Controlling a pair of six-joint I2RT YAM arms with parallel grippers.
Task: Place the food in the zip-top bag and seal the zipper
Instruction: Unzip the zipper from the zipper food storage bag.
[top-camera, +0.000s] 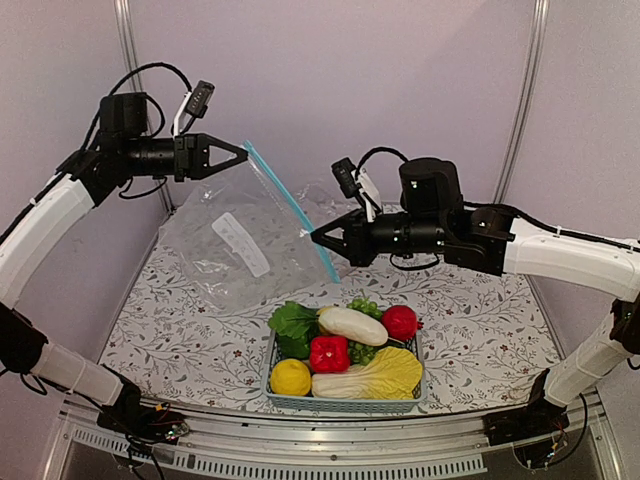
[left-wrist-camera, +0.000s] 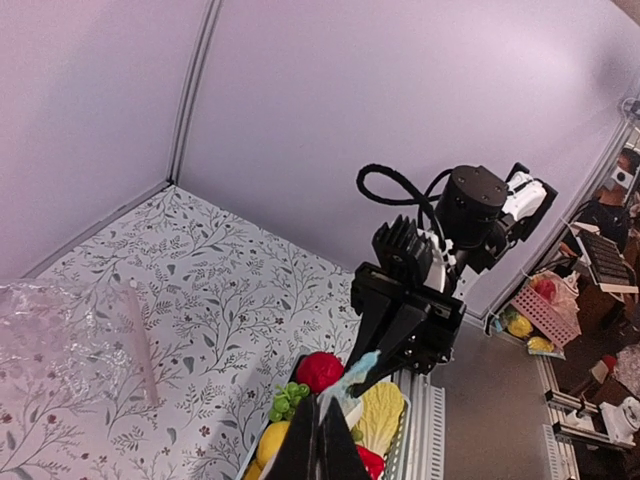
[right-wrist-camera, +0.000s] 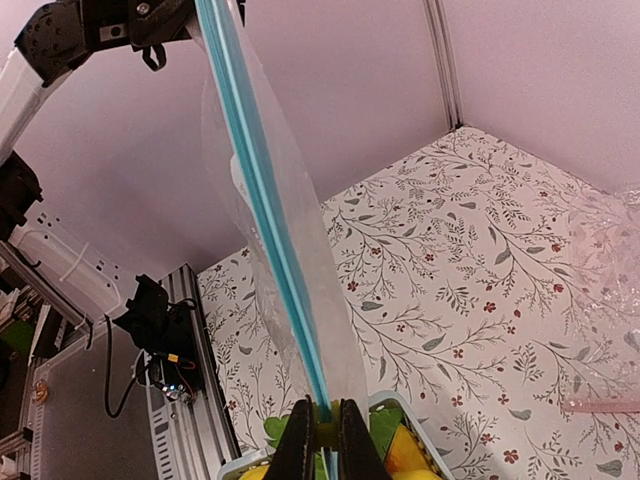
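Near-edge basket (top-camera: 340, 404) held all food (top-camera: 352, 325); none bagged. Zip-top bag (top-camera: 240, 240) hung above far-left tabletop (top-camera: 480, 330), zipper (top-camera: 290, 210) taut between left hand (top-camera: 245, 153), clamped on far end, and right hand (top-camera: 315, 237), clamped on near end. Step: bag presented. Next likely: open mouth before loading.

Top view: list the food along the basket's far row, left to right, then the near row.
Far row: green leaves → white radish → red round fruit. Near row: lemon → red pepper → pale cabbage.
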